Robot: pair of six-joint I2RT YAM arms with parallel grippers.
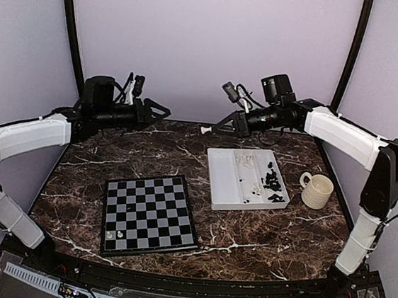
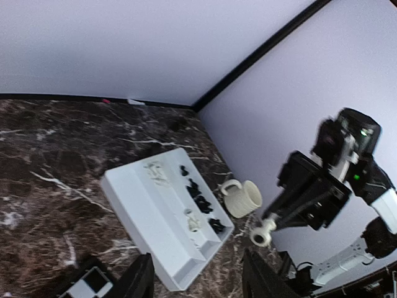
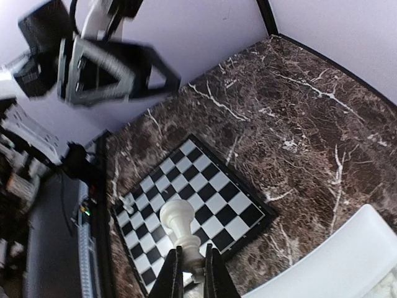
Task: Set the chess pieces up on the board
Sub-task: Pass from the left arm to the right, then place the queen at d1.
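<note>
Barely begun, judging by the layout. Seen from the top camera, on the dark marbled table (image 1: 275, 235): chessboard (image 1: 151, 215) flat at about 7 o'clock from the table's middle, with nearly every square bare. Only two small white pieces (image 1: 114, 235) stand on it, at its near-left corner, 7 o'clock on the board. One dark speck nearer its middle, too small to name.

White two-compartment tray (image 1: 224, 184) off at 2 o'clock from the board, well apart from it, holding the bulk of the set. Black chessmen (image 1: 274, 180) loose in the mug-side compartment, a few white ones among them; the other compartment bare. Cream ribbed mug (image 1: 316, 190) just beside the tray at 3 o'clock, no part of the job.

Left gripper (image 2: 197, 279) raised at 12 o'clock from the board, fingers spread wide, nothing between them. Right gripper (image 3: 193, 276) raised at 1 o'clock from the board, pinched tight on the base of one white chessman (image 3: 180, 223), which is nearly level, round-headed and clear of the table.

Left to do, then: this piece to seat, and nearly both armies to carry over and rank.

No brand, label or legible writing anywhere.
</note>
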